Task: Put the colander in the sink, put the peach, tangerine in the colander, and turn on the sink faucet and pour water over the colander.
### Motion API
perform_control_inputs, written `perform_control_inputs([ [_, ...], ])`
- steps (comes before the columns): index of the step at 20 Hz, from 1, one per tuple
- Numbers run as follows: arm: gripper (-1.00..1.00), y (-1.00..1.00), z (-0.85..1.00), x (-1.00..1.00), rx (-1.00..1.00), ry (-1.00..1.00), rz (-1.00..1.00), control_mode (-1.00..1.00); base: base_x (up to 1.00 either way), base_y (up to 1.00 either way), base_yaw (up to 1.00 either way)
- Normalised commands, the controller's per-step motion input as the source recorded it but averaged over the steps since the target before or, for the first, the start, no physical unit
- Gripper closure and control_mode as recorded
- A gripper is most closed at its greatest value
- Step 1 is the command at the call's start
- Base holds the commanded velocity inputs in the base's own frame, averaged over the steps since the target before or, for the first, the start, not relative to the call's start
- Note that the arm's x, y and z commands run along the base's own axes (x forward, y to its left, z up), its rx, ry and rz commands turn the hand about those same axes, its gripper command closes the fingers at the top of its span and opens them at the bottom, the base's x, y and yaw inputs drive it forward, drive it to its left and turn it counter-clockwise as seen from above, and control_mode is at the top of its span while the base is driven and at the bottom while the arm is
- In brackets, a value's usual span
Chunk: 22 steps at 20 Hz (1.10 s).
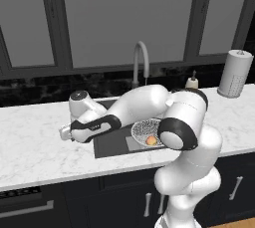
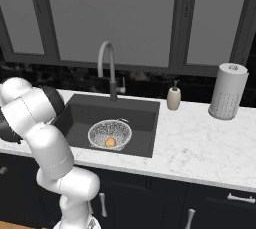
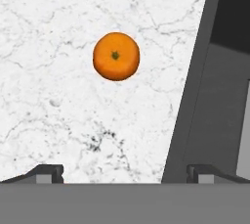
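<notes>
The bright orange tangerine lies on the white marble counter, just left of the sink. My gripper hangs above the counter with the tangerine ahead of it; its fingertips stand wide apart, open and holding nothing. The mesh colander sits on the floor of the sink, and the pinkish-orange peach rests inside it. Behind the basin rises the grey gooseneck sink faucet. In the left base view my arm stretches left across the sink's front.
A soap dispenser stands behind the sink's right corner. At the far right is a white paper-towel roll. Dark windows and a black backsplash close off the back of the counter.
</notes>
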Motion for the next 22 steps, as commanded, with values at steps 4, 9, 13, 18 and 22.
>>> perform_control_inputs([
  [4, -1.00, 0.00, -0.27, 0.20, 0.00, 0.00, 0.00, -1.00, 0.00, 0.00, 0.00],
  [9, -1.00, 0.03, -0.24, 0.20, 0.00, 0.00, 0.00, -1.00, 0.00, 0.00, 0.00],
  [13, -1.00, 0.13, -0.17, 0.22, 0.00, 0.00, 0.00, -1.00, 0.00, 0.00, 0.00],
  [18, -1.00, 0.14, -0.17, 0.23, 0.00, 0.00, 0.00, -1.00, 0.00, 0.00, 0.00],
  [22, -1.00, 0.07, -0.13, 0.28, 0.00, 0.00, 0.00, -1.00, 0.00, 0.00, 0.00],
])
